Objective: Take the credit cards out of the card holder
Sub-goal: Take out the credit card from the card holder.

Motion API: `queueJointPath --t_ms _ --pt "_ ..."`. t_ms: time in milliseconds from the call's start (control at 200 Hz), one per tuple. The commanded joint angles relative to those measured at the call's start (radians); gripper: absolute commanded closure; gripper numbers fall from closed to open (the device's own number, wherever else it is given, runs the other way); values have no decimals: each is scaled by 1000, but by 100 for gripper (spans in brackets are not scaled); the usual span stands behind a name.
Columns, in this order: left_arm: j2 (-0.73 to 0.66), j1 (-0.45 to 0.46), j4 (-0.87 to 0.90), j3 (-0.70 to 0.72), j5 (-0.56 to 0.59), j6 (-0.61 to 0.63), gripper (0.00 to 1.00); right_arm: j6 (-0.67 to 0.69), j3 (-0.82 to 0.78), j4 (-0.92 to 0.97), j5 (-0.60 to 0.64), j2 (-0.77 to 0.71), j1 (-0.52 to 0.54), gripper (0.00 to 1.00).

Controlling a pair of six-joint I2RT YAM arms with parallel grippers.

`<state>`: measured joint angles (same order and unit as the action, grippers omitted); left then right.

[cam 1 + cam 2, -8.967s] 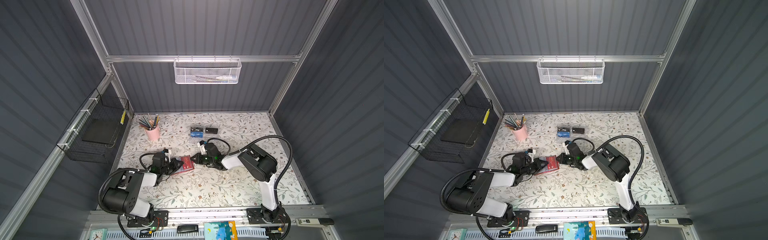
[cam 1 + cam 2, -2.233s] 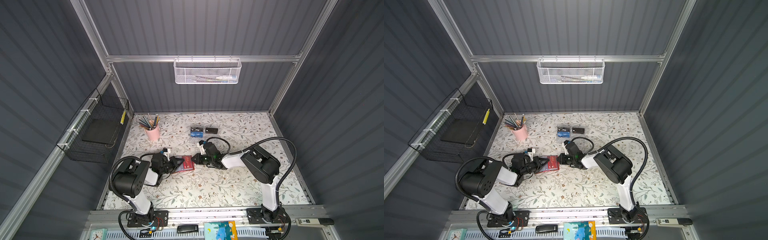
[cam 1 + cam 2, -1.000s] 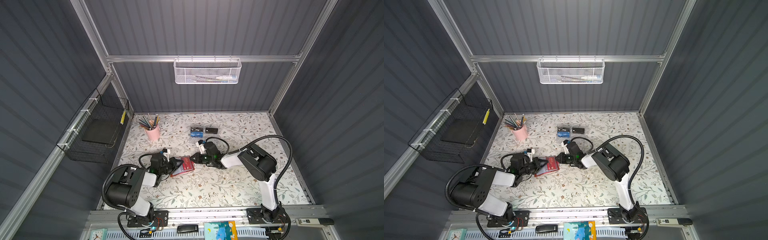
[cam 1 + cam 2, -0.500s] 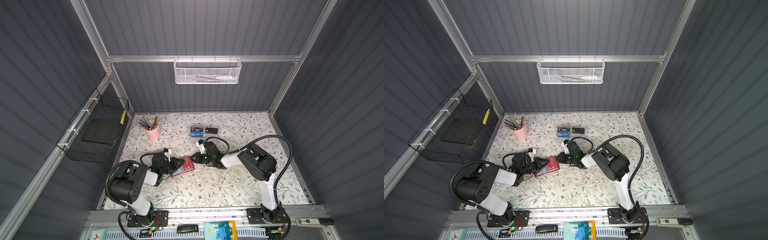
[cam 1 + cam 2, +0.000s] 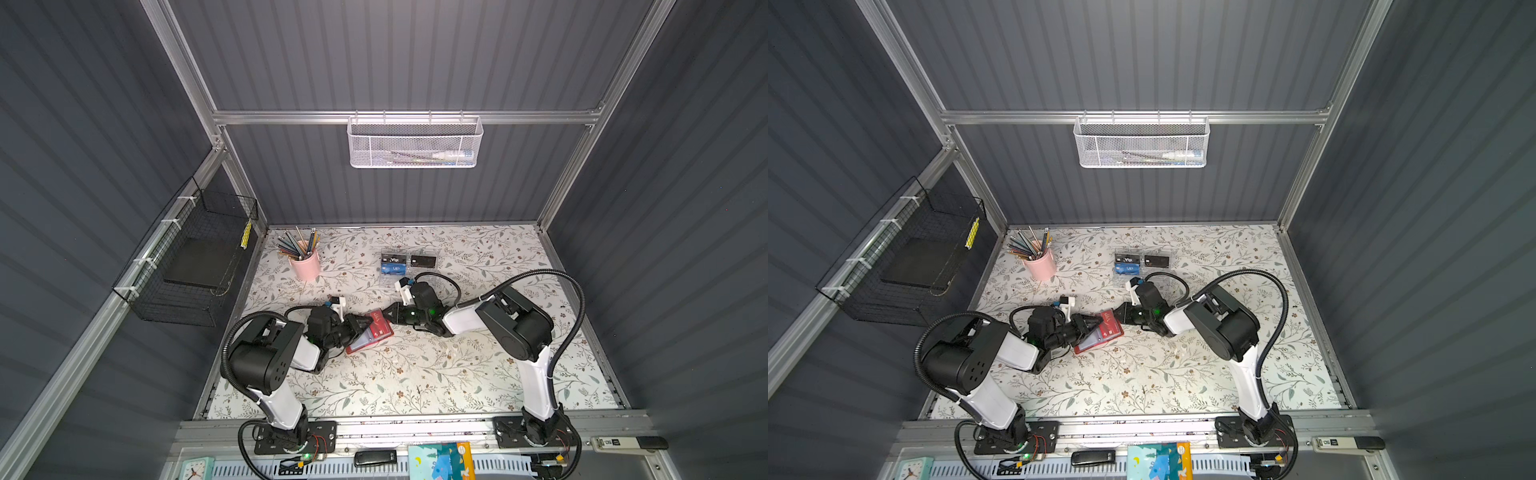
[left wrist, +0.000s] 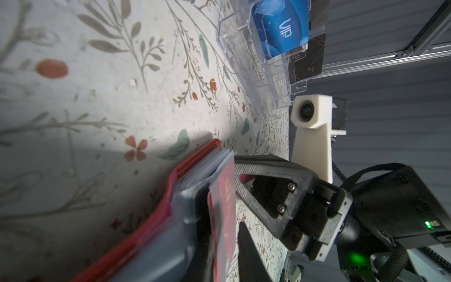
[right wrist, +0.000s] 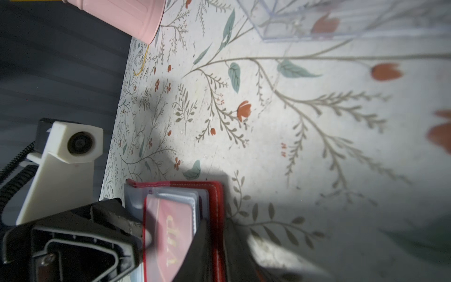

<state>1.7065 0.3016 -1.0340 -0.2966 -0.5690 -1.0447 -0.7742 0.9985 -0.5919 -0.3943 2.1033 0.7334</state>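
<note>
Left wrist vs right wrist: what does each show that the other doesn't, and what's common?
Only left wrist: a blue VIP card and a black card standing in the clear box, plus the right arm's camera.
Only right wrist: the pink cup and the left arm's camera.
Both: the open red card holder on the floral table, a red VIP card in its top sleeve, and part of the clear box.

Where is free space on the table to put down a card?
Bare: the wide strip of table between the card holder and the front rail, and the back right corner beside the clear box. Crowded: the middle, where the left gripper and right gripper meet at the holder.
</note>
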Motion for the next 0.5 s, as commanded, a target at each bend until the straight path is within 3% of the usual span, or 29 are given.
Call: queueJointPath --t_ms 0,495 --pt "35 33 -124 -12 -19 -36 79 -4 -51 196 9 87 21 83" --pt "135 67 -324 -2 23 -118 74 -10 -53 190 9 95 21 82"
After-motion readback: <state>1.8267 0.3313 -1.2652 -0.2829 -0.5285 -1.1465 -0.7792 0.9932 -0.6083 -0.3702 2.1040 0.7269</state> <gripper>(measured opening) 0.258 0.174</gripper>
